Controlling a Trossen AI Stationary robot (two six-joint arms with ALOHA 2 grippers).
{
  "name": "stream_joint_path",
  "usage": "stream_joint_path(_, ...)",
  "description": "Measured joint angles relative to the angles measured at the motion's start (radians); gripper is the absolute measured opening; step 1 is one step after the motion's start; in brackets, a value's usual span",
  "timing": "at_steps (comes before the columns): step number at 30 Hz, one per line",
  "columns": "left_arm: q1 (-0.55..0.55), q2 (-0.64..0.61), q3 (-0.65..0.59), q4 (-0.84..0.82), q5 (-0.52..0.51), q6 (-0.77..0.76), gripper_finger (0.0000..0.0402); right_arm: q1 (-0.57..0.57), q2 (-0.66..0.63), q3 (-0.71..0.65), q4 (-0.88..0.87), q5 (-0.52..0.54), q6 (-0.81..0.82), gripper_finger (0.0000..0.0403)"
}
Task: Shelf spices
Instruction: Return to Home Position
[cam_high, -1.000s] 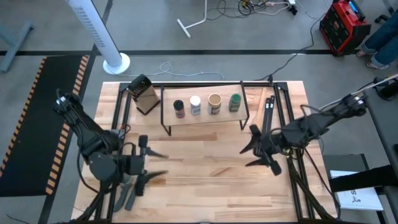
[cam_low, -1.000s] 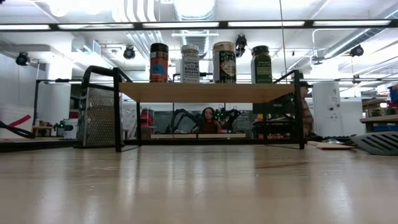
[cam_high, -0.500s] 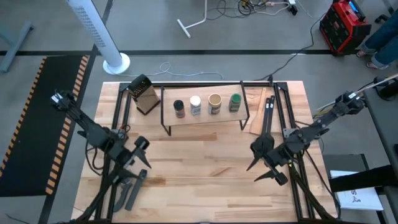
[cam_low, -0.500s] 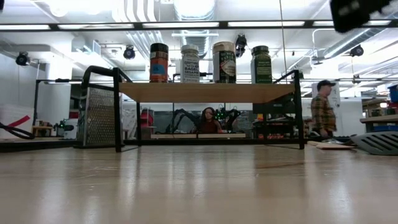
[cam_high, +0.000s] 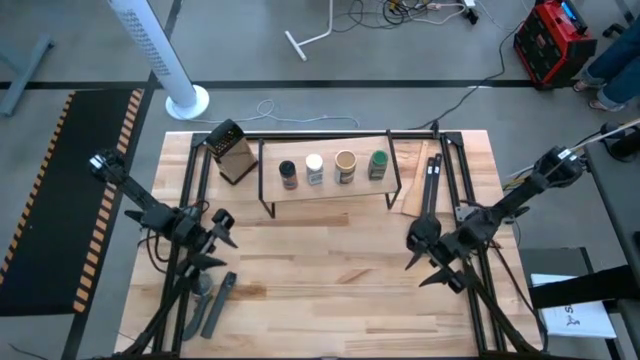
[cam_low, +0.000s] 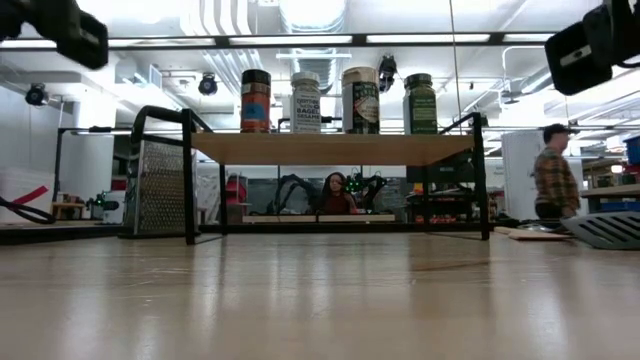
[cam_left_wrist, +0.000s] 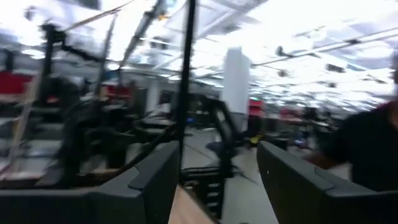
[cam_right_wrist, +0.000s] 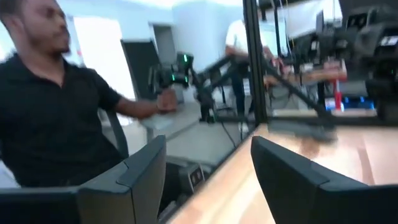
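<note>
Four spice jars stand upright in a row on the shelf (cam_high: 330, 188), a light-wood board on black legs near the table's far edge. In the low view they are the black-topped jar (cam_low: 255, 100), white-topped jar (cam_low: 305, 102), tan-topped jar (cam_low: 360, 100) and green jar (cam_low: 420, 103). My left gripper (cam_high: 215, 240) hovers open and empty over the table's left side, well short of the shelf. My right gripper (cam_high: 428, 257) hovers open and empty over the right side. Each wrist view shows only that arm's spread fingers (cam_left_wrist: 155, 183) (cam_right_wrist: 137, 180) against the room.
A dark box grater (cam_high: 232, 152) stands left of the shelf. Black utensils (cam_high: 210, 305) lie near the table's near-left corner. A wood strip and black bars (cam_high: 425, 180) lie right of the shelf. A person in black (cam_right_wrist: 56, 118) sits beyond the table; another person (cam_low: 550, 185) walks behind.
My left gripper has drawn back toward the table's left edge and slightly toward the far edge. My right gripper has moved toward the near edge and a little right, away from the shelf. Parts of both arms now show at the low view's top corners. The jars have stayed put.
</note>
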Motion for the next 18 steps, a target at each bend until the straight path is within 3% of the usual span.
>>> stream_joint_path(4, 0.000, -0.029, -0.018, -0.066, -0.088, -0.034, 0.0204, 0.000, 0.008, -0.001, -0.039, 0.000, 0.000, 0.0219)
stream_joint_path(18, 0.001, -0.015, -0.017, -0.335, -0.149, -0.069, 0.0204, 0.000, 0.021, 0.000, -0.136, 0.000, -0.001, 0.0236)
